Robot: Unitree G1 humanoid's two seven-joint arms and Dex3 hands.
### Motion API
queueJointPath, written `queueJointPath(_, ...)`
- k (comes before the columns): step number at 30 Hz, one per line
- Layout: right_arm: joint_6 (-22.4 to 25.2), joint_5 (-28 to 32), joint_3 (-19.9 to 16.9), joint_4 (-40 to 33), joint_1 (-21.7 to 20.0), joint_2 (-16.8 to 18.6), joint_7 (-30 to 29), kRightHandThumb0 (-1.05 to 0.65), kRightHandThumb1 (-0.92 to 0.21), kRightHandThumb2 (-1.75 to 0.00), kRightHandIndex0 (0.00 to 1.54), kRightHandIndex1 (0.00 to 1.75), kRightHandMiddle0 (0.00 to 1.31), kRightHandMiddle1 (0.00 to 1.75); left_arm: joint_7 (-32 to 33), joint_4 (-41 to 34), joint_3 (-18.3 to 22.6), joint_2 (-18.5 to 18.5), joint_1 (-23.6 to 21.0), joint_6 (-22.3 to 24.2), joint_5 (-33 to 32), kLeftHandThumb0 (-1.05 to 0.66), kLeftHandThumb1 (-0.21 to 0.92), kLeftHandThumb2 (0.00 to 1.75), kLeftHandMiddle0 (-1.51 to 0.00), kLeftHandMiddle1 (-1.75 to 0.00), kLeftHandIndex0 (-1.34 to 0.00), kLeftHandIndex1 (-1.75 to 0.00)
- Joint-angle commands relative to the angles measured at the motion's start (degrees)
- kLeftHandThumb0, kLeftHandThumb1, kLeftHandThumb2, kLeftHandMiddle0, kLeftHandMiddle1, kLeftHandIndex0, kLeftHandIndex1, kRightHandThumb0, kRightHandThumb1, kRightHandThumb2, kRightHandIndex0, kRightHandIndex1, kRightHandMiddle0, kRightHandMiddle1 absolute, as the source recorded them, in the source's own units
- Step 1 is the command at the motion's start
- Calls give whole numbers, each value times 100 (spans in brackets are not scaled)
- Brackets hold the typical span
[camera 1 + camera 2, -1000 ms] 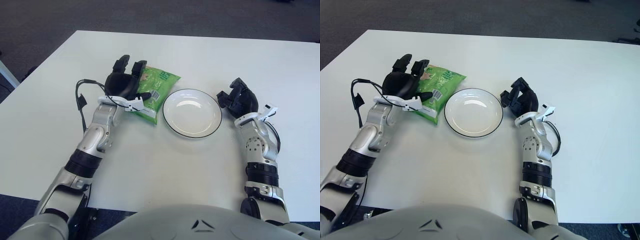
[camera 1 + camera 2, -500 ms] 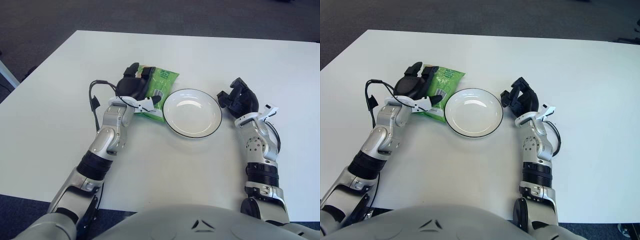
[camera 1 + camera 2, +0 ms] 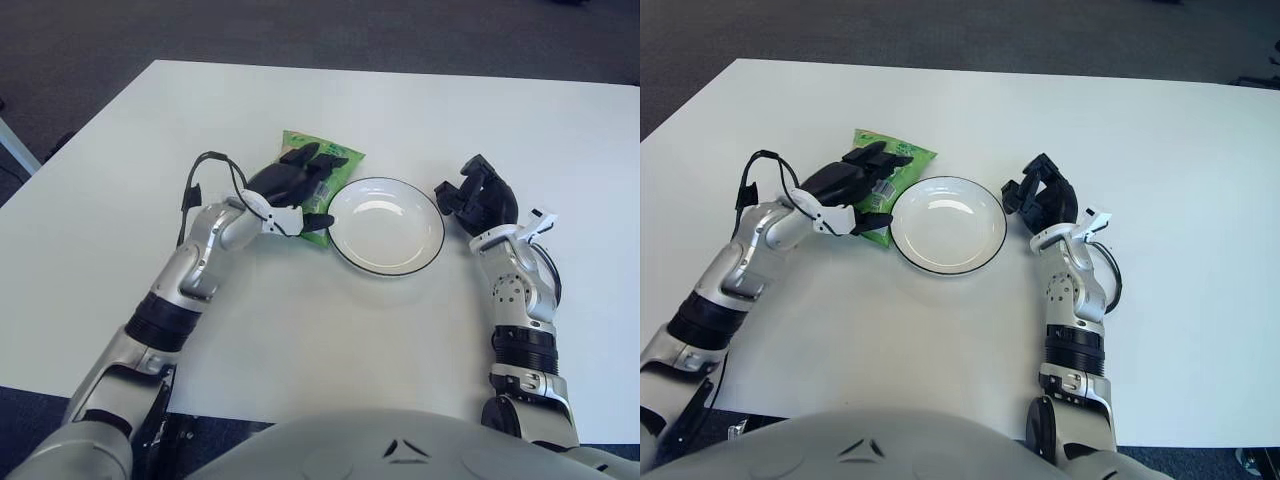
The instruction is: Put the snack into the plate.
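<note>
Since a second ago, the left hand (image 3: 295,190) is reaching over the snack (image 3: 322,170) with its fingers open, just left of the plate (image 3: 386,225) mid-counter (image 3: 300,320). Right hand (image 3: 478,196) is idling beside the plate's right rim, fingers curled and holding nothing.

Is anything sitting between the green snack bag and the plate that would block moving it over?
Nothing visible does. The snack bag lies right beside the plate on its left, under the left hand. The right hand shows on the plate's right side.
</note>
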Motion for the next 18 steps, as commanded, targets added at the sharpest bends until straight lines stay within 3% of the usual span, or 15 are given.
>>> queueJointPath(1,76,17,2,36,468,197,-52,-52,-23,-142,128,175,69,175,-219,158,-2,151,-187,-224,-207,-105,92,68,0,0,0,-37)
queueJointPath(6,83,-3,15,-5,488,203,-101,-52,-23,-142,127,175,69,175,-481,669,-161,356,-453,-635,-284,-105,92,58,0,0,0,-31)
queueJointPath(18,135,43,27,-94,526,211,-177,-52,-23,-142,127,175,68,175,-881,1022,-483,770,-728,-997,198,-105,92,38,0,0,0,-22)
